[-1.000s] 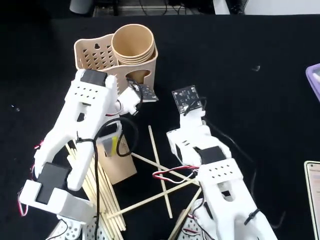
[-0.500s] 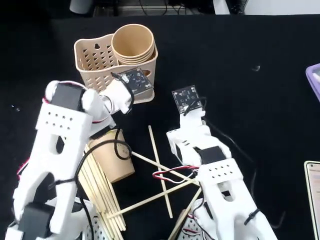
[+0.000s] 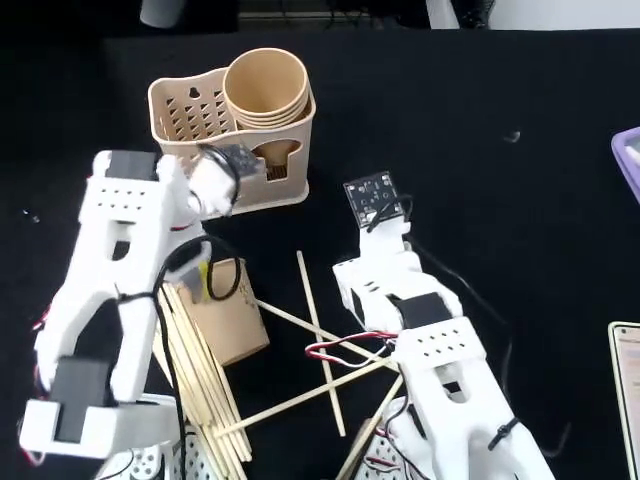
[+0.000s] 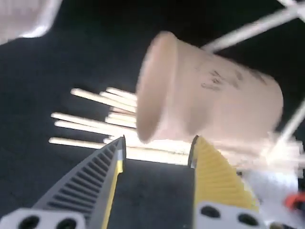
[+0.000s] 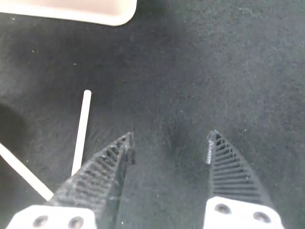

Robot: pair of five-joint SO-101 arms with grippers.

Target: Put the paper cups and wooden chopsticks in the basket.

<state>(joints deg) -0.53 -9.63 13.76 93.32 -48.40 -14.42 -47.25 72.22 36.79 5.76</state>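
Note:
A beige basket [image 3: 190,120] stands at the back left with a stack of paper cups [image 3: 265,85] in its right end. One more paper cup [image 3: 232,322] [image 4: 209,105] lies on its side on a bundle of wooden chopsticks [image 3: 200,385] [image 4: 90,121]. My left gripper [image 3: 200,280] [image 4: 157,145] is open just short of the cup's rim, with nothing between its fingers. Several loose chopsticks [image 3: 320,345] lie crossed between the two arms. My right gripper [image 5: 169,143] hangs open over bare black cloth, with one chopstick end [image 5: 83,119] beside a finger.
The basket's corner [image 5: 95,12] lies ahead of the right gripper. A purple object [image 3: 630,160] and a white card [image 3: 625,380] sit at the table's right edge. The right arm's body [image 3: 430,350] covers part of the loose chopsticks.
The left arm lifted off the lying cup, swung left, and its open gripper now sits by the cup's rim. The cup and the right arm have stayed where they were.

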